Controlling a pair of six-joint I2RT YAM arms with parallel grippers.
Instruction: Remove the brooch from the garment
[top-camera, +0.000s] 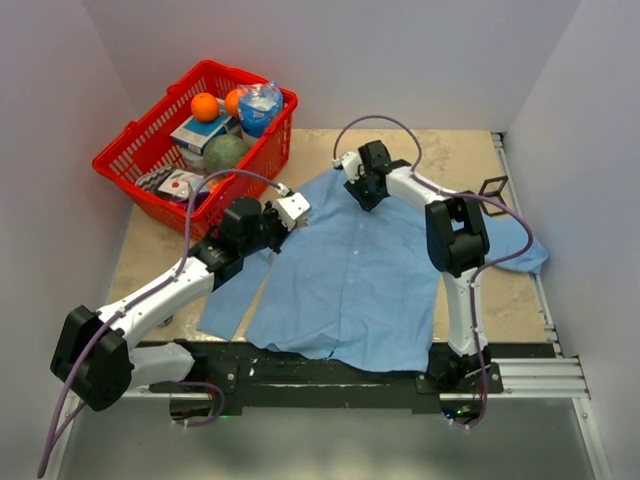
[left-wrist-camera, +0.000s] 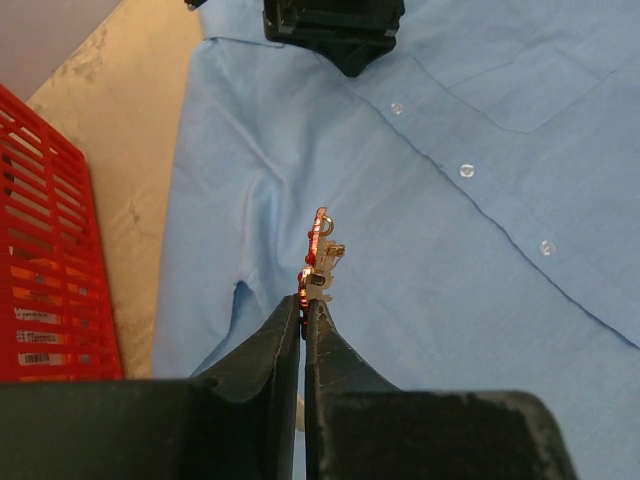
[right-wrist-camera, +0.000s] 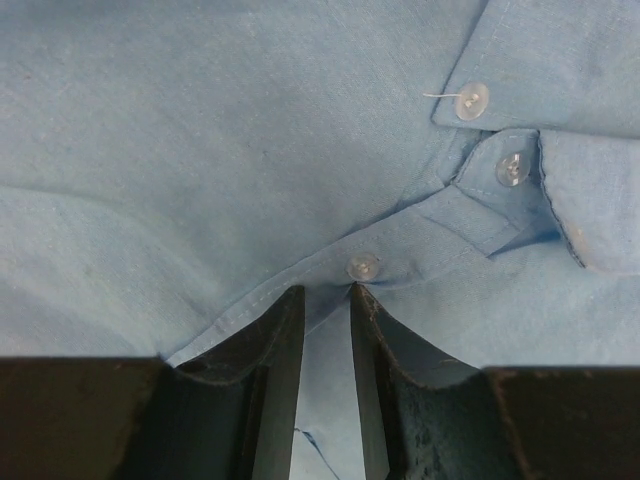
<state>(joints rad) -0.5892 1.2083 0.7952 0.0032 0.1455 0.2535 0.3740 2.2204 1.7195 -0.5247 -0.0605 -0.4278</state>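
The light blue garment (top-camera: 350, 280) lies spread flat on the table, collar at the far end. My left gripper (top-camera: 292, 213) is shut on the tiny red-orange brooch (left-wrist-camera: 318, 250), which sticks up from its fingertips (left-wrist-camera: 303, 300) above the shirt's left shoulder (left-wrist-camera: 240, 200), apart from the cloth. My right gripper (top-camera: 362, 190) is down on the garment just below the collar. Its jaws stand a narrow gap apart, pinching the button placket (right-wrist-camera: 300, 285) beside a button (right-wrist-camera: 362, 267). It also shows at the top of the left wrist view (left-wrist-camera: 330, 30).
A red basket (top-camera: 130, 160) with oranges (top-camera: 205, 106), a green ball, a bottle and packets stands at the far left, close to my left arm. A small black frame (top-camera: 494, 186) stands at the far right. White walls enclose the table.
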